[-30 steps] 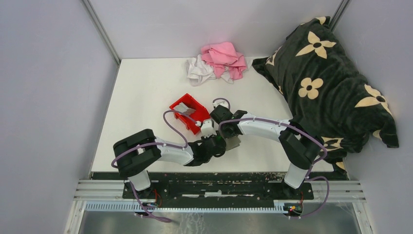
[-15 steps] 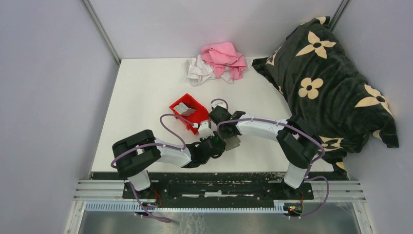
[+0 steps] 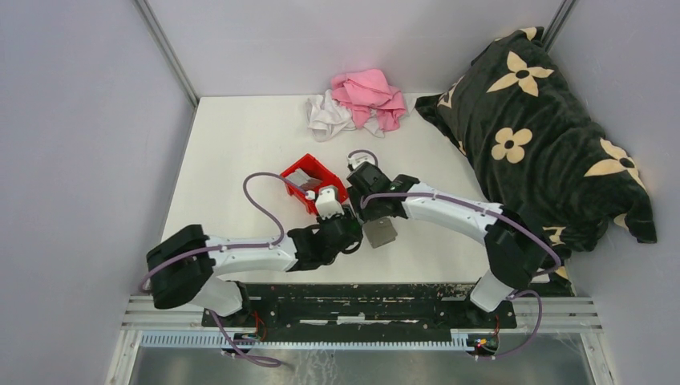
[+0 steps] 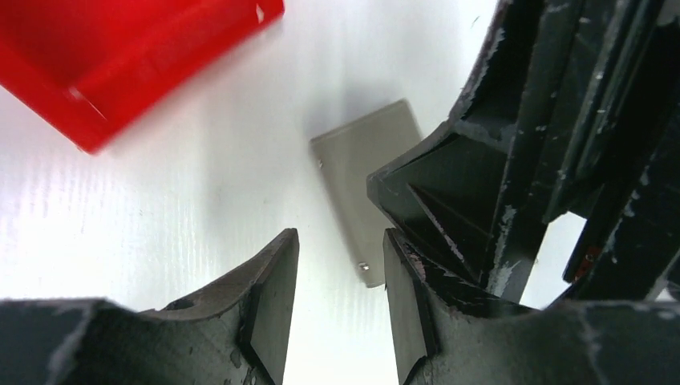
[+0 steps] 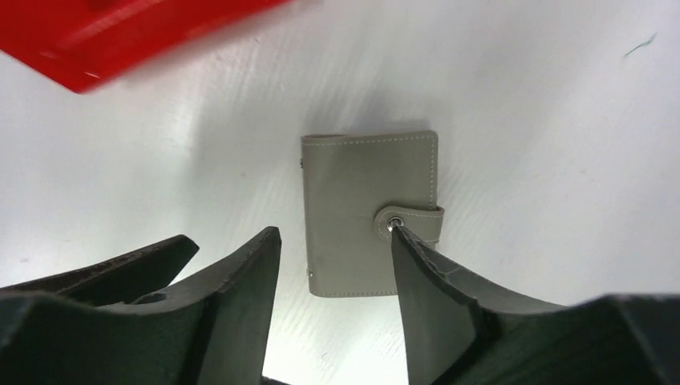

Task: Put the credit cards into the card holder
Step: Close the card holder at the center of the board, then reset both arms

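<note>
- Both of my tools stand with jaws parted, gripping nothing: left gripper and right gripper.
- Card holder lies flat on the white table, strap snapped closed, directly beneath my right gripper.
- Red bin sits near the card holder, apart from it.

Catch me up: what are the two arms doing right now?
Both arms meet mid-table over the wallet, which lies flat and closed on the table, its snap tab across the front. Neither holds it: the left gripper and right gripper hover above it with jaws open and nothing between them. The red bin sits just beside, with a flat grey item inside, possibly cards.
</note>
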You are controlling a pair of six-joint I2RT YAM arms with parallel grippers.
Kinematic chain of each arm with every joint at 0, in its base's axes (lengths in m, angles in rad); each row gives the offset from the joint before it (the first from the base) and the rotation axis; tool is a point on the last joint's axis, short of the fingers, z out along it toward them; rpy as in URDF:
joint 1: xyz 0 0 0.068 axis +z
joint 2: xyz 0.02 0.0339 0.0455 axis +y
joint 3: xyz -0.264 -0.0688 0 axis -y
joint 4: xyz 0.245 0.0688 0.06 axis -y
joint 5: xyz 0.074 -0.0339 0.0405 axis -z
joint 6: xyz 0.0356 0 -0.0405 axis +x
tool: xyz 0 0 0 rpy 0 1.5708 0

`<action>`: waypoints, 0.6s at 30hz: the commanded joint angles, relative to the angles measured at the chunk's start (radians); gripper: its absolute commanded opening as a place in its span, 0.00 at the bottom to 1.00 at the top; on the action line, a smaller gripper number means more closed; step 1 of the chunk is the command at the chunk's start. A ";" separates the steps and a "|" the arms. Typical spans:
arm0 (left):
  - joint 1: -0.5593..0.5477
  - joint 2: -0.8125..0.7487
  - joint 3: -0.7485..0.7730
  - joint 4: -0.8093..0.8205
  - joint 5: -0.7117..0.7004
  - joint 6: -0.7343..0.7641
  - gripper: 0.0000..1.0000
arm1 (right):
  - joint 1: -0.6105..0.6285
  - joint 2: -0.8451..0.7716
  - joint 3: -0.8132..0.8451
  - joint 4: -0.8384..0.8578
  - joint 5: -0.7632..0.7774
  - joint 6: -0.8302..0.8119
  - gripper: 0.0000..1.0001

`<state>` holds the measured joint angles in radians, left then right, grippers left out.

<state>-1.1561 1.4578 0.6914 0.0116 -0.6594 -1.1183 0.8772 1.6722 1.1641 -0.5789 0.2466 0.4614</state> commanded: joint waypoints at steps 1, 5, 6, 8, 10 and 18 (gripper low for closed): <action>-0.002 -0.136 0.122 -0.161 -0.135 0.100 0.52 | -0.024 -0.137 0.058 0.016 -0.005 -0.020 0.62; -0.002 -0.203 0.215 -0.381 -0.204 0.133 0.54 | -0.065 -0.236 0.050 -0.024 0.091 -0.032 0.73; -0.002 -0.213 0.237 -0.439 -0.225 0.137 0.55 | -0.072 -0.260 0.040 -0.032 0.133 -0.032 0.77; -0.003 -0.231 0.270 -0.549 -0.271 0.133 0.56 | -0.086 -0.309 0.011 -0.045 0.210 -0.034 0.87; -0.002 -0.255 0.275 -0.631 -0.321 0.113 0.58 | -0.101 -0.351 -0.022 -0.061 0.259 -0.035 0.92; -0.001 -0.411 0.154 -0.883 -0.507 -0.201 0.99 | -0.122 -0.428 -0.060 -0.195 0.386 0.064 1.00</action>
<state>-1.1564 1.1320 0.8940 -0.6853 -1.0012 -1.1320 0.7563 1.2831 1.1107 -0.6910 0.5125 0.4664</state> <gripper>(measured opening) 0.937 0.994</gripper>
